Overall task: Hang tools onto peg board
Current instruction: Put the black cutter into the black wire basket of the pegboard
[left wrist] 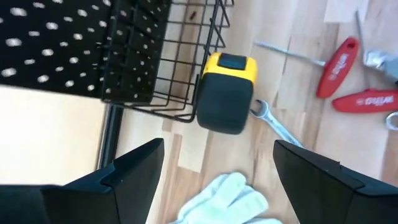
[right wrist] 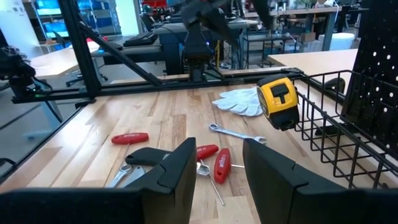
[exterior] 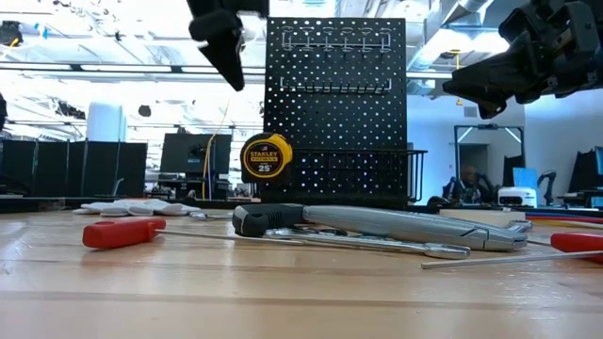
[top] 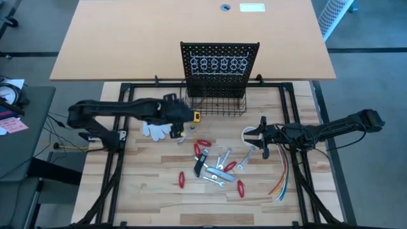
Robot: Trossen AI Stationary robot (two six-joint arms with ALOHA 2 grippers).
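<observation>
Your left gripper hangs with fingers spread wide and empty above the white glove, just off the wire basket's corner. The left wrist view shows the yellow tape measure touching that corner, a slim wrench lying just beside it. The low view shows the peg board's front with its hook row near the top.

Your right gripper is raised over the table's right side, fingers partly parted, nothing between them. The tools lie scattered on the wood between the two arms, well apart from the board. Bare wood lies between them and the basket. The coloured wires run beside the right frame rail.
</observation>
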